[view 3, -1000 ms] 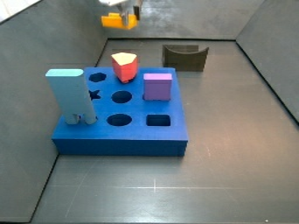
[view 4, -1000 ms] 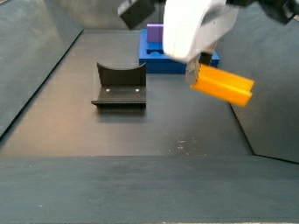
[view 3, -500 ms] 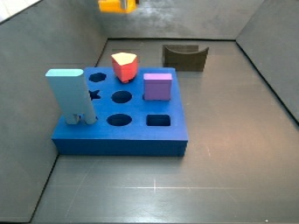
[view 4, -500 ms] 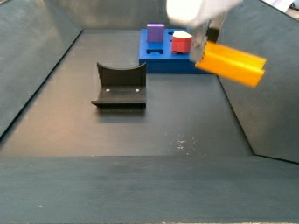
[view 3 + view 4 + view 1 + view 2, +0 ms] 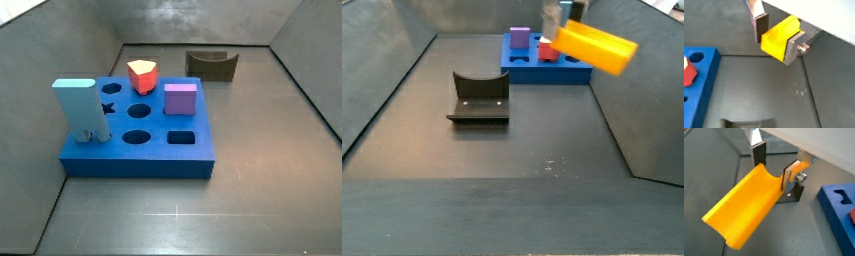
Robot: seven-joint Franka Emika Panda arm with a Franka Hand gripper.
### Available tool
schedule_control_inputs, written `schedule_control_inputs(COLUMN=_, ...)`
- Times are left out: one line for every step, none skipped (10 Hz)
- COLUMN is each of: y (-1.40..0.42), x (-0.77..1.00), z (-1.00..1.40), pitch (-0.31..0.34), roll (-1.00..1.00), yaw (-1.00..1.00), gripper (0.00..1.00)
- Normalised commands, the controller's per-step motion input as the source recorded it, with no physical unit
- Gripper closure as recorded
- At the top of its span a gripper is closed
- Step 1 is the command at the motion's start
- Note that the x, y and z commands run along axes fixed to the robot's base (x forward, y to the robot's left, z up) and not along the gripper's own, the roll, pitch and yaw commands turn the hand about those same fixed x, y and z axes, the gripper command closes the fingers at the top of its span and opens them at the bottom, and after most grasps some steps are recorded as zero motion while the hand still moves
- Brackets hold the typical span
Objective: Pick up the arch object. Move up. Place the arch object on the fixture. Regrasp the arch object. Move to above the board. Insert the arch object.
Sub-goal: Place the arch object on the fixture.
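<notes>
Arch object (image 5: 779, 37) sits clamped between the pincer (image 5: 777, 36) fingers in both wrist views, above the floor, with the board (image 5: 699, 85) off to one side. In a side view the arch object (image 5: 596, 46) hangs tilted, high beside the board (image 5: 543, 68), well apart from the fixture (image 5: 478, 98). In a side view the board (image 5: 140, 133) carries a light-blue block (image 5: 80, 108), red prism (image 5: 142, 75) and purple block (image 5: 181, 98); the fixture (image 5: 213, 64) stands behind it, unobstructed.

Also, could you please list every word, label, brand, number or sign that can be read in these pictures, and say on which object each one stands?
None: no readable text shows in any view.
The arch object, held in the pincer up in the air: plain faces.
The board: only shaped holes.
The fixture: two pale dots, not characters.
</notes>
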Motion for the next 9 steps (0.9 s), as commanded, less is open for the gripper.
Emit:
schedule_control_inputs(y=-0.15, x=1.0, z=0.26, pitch=0.092, roll=-0.09, yaw=-1.0, gripper=1.0)
schedule_control_inputs(y=-0.14, x=1.0, z=0.25, pitch=0.103, roll=-0.1, yaw=-1.0, gripper=1.0)
schedule_control_inputs(y=-0.11, x=1.0, z=0.21, pitch=0.13, roll=-0.11, yaw=-1.0, gripper=1.0)
schedule_control_inputs(y=-0.09, x=1.0, z=0.18, pitch=0.161, roll=-0.13, yaw=-1.0, gripper=1.0)
schedule_control_inputs(y=-0.07, x=1.0, z=0.15, pitch=0.196, roll=-0.16, yaw=-1.0, gripper=1.0)
schedule_control_inputs(y=-0.06, x=1.0, z=0.13, pitch=0.218, roll=-0.17, yaw=-1.0, gripper=1.0)
schedule_control_inputs(y=-0.05, x=1.0, z=0.11, pitch=0.272, roll=-0.21, yaw=-1.0, gripper=1.0)
schedule_control_inputs(y=-0.03, x=1.0, z=0.09, pitch=0.269, roll=-0.22, yaw=-0.77, gripper=1.0)
schedule_control_inputs(y=-0.02, x=1.0, z=0.07, pitch=0.232, roll=-0.21, yaw=-0.53, gripper=1.0)
